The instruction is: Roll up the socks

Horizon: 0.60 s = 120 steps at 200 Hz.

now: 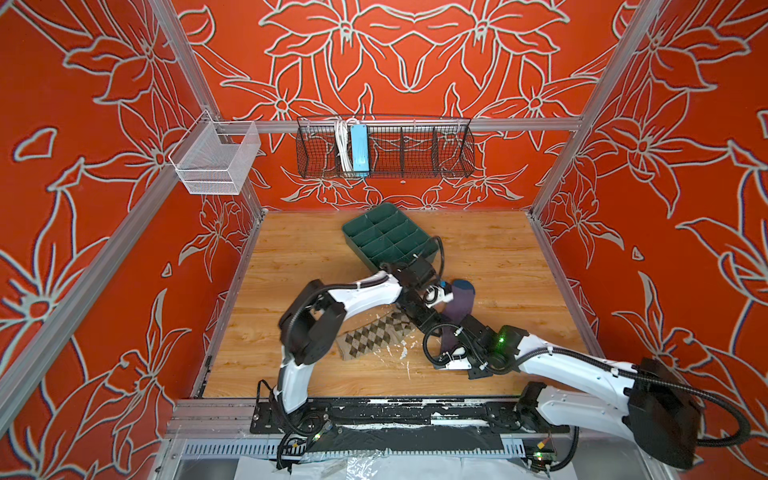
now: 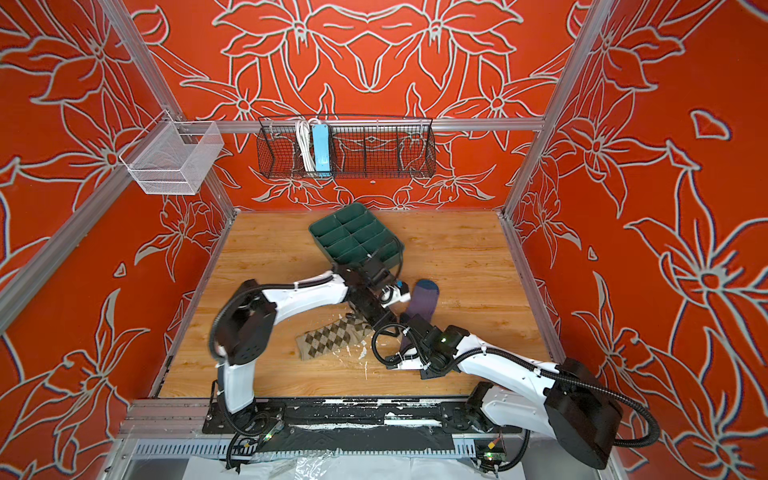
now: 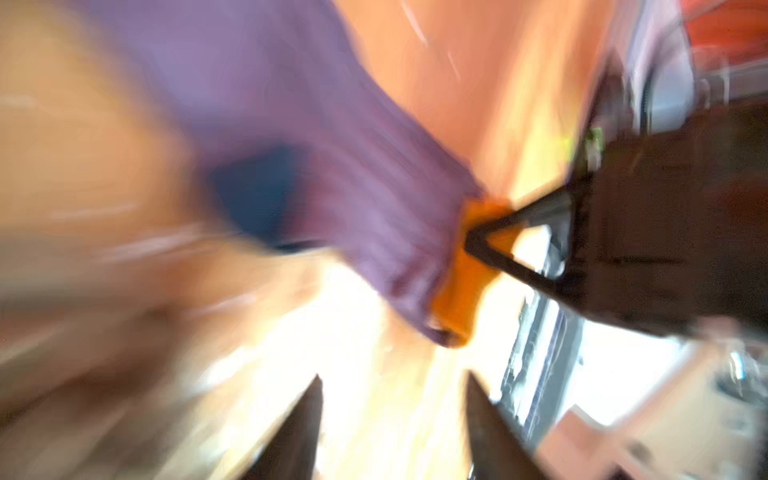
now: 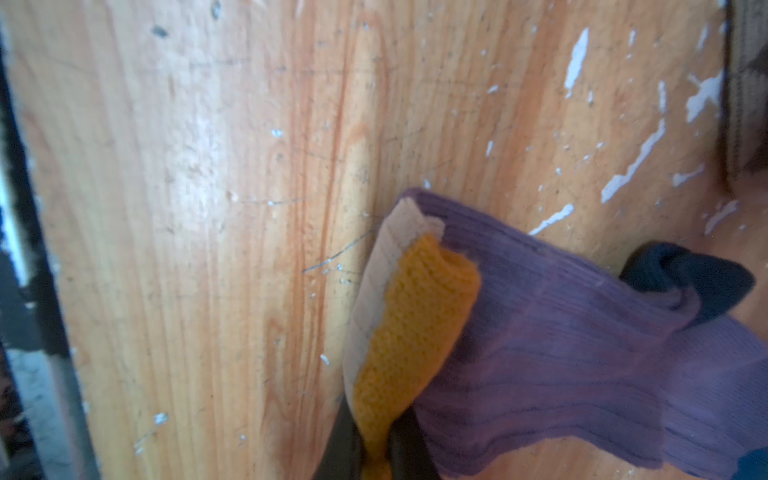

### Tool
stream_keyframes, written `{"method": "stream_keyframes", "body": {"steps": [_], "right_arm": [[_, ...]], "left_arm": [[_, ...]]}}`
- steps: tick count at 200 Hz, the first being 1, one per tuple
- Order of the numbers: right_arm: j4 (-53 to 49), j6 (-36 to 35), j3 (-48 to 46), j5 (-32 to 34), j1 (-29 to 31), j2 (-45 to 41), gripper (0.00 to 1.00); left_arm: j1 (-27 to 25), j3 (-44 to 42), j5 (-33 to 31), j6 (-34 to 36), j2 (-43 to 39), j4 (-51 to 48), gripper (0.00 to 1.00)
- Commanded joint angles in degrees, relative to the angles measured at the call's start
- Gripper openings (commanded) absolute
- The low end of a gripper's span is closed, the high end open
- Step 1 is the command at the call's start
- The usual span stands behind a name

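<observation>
The purple sock [image 1: 460, 301] [image 2: 422, 303] lies mid-table, blue toe pointing to the back. My right gripper [image 4: 376, 455] is shut on its yellow-orange cuff [image 4: 411, 332], and the purple body [image 4: 582, 357] trails off to one side with a dark blue heel patch [image 4: 685, 278]. The blurred left wrist view shows that same cuff [image 3: 461, 282] pinched by the right fingers [image 3: 498, 257]. My left gripper [image 3: 394, 376] [image 1: 428, 322] is open and holds nothing, hovering close beside the purple sock [image 3: 332, 145]. The beige argyle sock [image 1: 374, 336] [image 2: 332, 338] lies flat left of it, partly under the left arm.
A green divided tray [image 1: 386, 237] stands behind the left wrist. White chipped patches [image 1: 395, 351] mark the wooden table near the socks. A black wire basket [image 1: 384, 147] and a white mesh basket [image 1: 216, 160] hang on the walls. The black base rail [image 1: 415, 413] runs along the front.
</observation>
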Motion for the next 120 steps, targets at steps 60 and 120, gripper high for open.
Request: {"method": "stream_keyframes", "body": {"steps": [60, 120], "right_arm": [[-8.90, 2.01, 0.50, -13.96, -1.62, 4.15, 0.00], [-9.28, 2.82, 4.71, -15.58, -7.18, 12.47, 0.00]], "left_arm": [[7.64, -16.89, -9.04, 5.17, -32.58, 16.73, 0.89], [-5.82, -27.36, -19.75, 35.33, -56.52, 11.63, 0.86]]}}
